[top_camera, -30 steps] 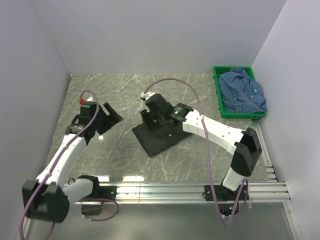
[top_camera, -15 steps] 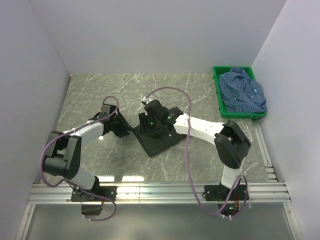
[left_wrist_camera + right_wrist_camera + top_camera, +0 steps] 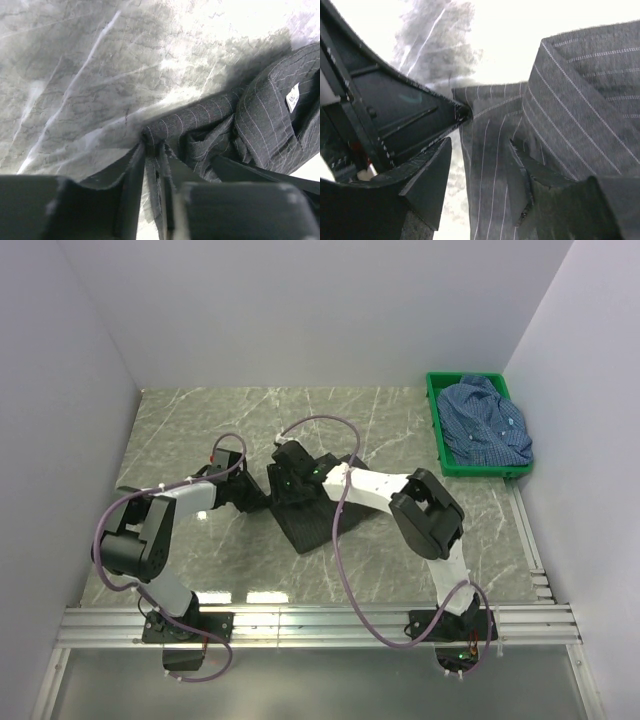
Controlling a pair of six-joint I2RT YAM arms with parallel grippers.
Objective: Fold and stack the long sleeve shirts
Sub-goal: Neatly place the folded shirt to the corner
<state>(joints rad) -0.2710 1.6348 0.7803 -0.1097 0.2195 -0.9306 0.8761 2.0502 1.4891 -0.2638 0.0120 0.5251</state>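
black shirt [image 3: 265, 125] edge pinched in left gripper [image 3: 152, 146], right gripper [image 3: 480, 145] half-open astride it

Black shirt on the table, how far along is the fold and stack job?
Still under way: the black shirt lies as a compact, mostly folded bundle. In hand: the left hand pinches its edge, and the right hand straddles a fold beside it. Left: the blue shirt sits crumpled in the green crate, unfolded and unstacked.

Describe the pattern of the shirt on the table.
The black shirt has fine white pinstripes; right wrist view shows it best.
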